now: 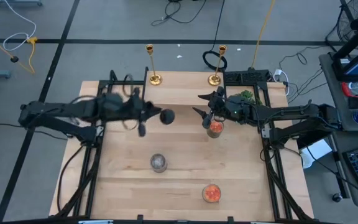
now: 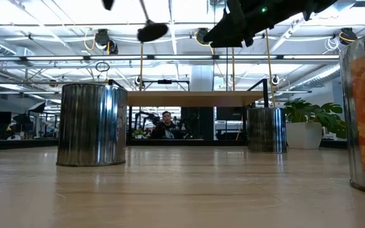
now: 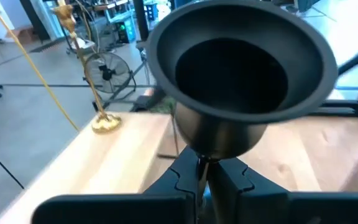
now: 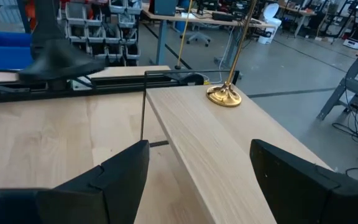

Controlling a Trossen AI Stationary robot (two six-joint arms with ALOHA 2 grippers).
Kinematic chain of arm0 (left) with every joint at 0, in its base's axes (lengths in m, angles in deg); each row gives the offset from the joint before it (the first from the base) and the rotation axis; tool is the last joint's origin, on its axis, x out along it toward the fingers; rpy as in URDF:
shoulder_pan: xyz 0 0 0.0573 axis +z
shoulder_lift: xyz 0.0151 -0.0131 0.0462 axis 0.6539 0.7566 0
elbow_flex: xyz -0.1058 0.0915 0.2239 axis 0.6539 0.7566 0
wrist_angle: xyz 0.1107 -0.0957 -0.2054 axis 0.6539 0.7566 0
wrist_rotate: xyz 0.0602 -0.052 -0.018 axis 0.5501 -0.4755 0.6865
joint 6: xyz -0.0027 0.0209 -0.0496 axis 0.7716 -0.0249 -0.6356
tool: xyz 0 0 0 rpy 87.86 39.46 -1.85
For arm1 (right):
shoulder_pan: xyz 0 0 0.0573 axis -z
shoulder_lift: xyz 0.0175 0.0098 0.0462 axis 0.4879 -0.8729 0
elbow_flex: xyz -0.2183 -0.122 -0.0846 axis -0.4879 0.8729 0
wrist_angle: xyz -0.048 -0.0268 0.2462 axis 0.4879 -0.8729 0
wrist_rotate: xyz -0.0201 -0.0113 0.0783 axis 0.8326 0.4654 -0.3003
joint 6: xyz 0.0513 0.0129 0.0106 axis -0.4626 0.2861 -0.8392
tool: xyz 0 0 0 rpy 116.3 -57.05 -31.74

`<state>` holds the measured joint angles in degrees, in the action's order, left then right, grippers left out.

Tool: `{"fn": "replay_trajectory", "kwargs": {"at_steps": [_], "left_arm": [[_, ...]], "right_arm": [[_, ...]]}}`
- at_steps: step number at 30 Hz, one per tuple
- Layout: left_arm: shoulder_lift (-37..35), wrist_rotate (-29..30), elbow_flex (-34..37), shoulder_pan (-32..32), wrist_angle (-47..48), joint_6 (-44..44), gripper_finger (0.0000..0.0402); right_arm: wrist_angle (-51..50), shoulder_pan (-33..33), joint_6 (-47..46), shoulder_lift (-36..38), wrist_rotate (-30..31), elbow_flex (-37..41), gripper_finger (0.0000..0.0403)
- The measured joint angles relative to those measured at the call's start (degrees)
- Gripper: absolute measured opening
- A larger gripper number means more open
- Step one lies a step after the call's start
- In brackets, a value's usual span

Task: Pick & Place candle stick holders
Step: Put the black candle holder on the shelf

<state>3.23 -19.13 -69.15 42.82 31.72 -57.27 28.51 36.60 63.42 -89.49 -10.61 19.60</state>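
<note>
Status: the task is in progress, with one holder in transit and five on the desk (image 1: 123, 193).

The left gripper (image 1: 143, 118) is raised above the desk's left-centre area. Its fingers (image 3: 225, 177) are closed on the stem of the black candlestick (image 1: 165, 116), which is carried clear of the surface and held roughly upright, its round base down. In the low view the black candlestick appears well above the desk top.

The right gripper (image 1: 205, 111) hovers over the far-right area, above or just beside one orange glass cup (image 1: 215, 129). Its fingers (image 4: 114, 171) stand apart and hold nothing. They do not touch the cup.

Items resting on the desk:
- The two gold candlesticks, left one (image 1: 151, 62) and right one (image 1: 218, 64), stand upright at the far edge, well apart from each other.
- The grey glass cup (image 1: 158, 163) stands near the centre.
- The second orange glass cup (image 1: 211, 193) stands near the front edge, right of centre.

Judgement: no set-down location is identifiable, so which items count as placed cannot be determined. The black candlestick remains to be set down. The cup under the right gripper is likely the next pickup.
</note>
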Motion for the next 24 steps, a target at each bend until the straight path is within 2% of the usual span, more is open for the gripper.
{"fn": "replay_trajectory", "kwargs": {"at_steps": [6, 11, 14, 18, 24], "left_arm": [[10.63, -11.01, -9.32, 10.23, -0.35, 0.85, 0.0015], [19.26, -17.28, -15.93, 16.26, -0.7, 1.05, 0.0015], [24.38, -20.29, -19.27, 19.11, -1.06, 1.24, 0.0014], [29.73, -20.65, -23.5, 22.47, -1.51, 1.02, 0.0015], [34.36, -20.42, -25.29, 26.97, -2.53, 0.26, 0.0014]], "right_arm": [[-0.49, 0.0, -0.95, 0.02, 0.02, 0.0, 0.0279], [-6.26, 0.0, -5.62, 0.04, -0.05, 0.06, 0.0279], [-6.32, -0.02, -6.14, 0.07, -0.33, 2.17, 0.0279], [-1.22, -0.02, -7.97, 0.04, -2.65, 7.46, 0.0279], [16.29, -0.02, -8.87, 0.05, -7.64, 16.31, 0.0279]]}}
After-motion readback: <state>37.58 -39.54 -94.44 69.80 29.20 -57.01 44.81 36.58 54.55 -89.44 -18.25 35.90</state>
